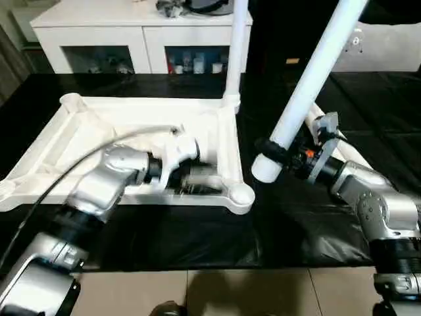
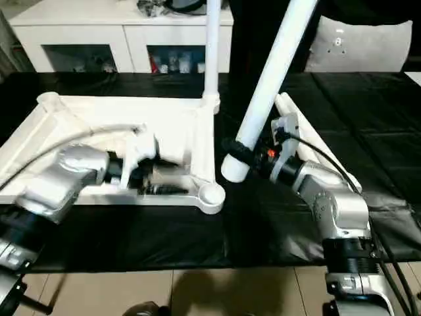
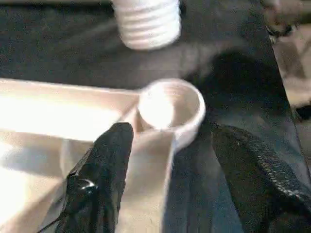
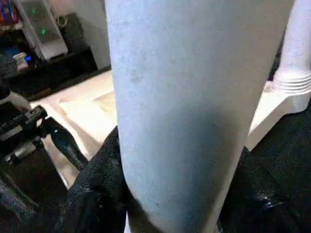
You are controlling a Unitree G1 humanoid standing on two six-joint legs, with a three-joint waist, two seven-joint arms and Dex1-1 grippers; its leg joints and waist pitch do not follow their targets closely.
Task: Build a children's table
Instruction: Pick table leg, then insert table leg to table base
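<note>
Children's table lies upside down on the black tabletop, ribbed underside up. One leg already stands upright in the far corner socket on the robot's right side. The near corner socket on that same side is empty — an open round cup seen clearly from the left wrist view.

Left gripper sits over the near edge of the upturned table, just beside that empty socket, its two black fingers spread apart with the table's rim between them; not clamped on it, as far as I can tell. Its silver forearm reaches in over the table's near rim with a grey cable arching along it.

Right gripper is clamped on a second leg near its lower end, fingers wrapped on both sides of the tube. This leg tilts, top leaning away to the right, and its lower ribbed end hangs just right of the empty socket, apart from it and above the tabletop.

Another white leg lies flat on the tabletop behind the right arm. White cabinet stands at the back.
</note>
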